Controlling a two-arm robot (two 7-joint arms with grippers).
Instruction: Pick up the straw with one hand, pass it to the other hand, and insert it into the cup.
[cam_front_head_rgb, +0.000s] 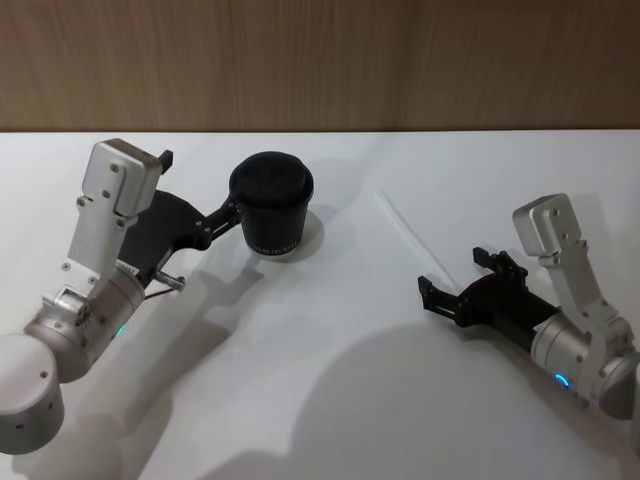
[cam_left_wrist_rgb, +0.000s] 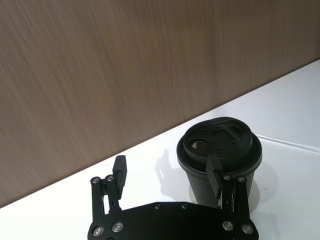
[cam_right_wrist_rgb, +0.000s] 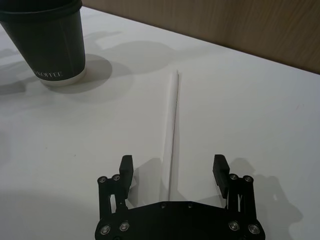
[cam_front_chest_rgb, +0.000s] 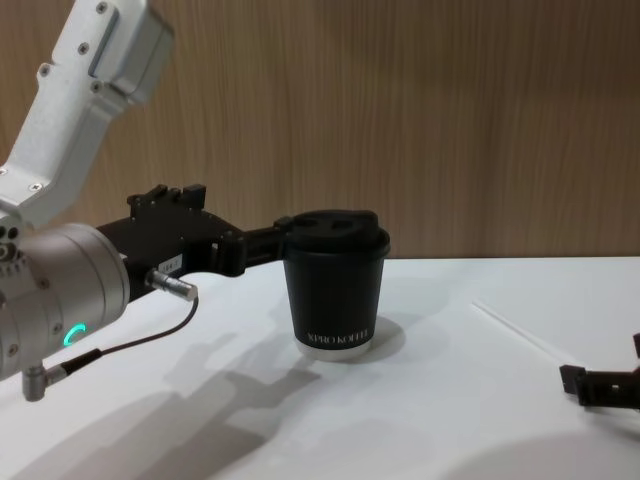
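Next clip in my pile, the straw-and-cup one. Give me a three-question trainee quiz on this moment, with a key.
1. Where is the thin white plastic straw right now?
2. The right gripper is: A) shut on the straw; B) open, with the straw's end between its fingers; C) open directly above the cup.
3. True or false: the left gripper is holding the small black lidded paper cup off the white table.

Key
1. It lies flat on the table, to the right of the cup.
2. B.
3. False: the left gripper is open beside the cup, which stands on the table.
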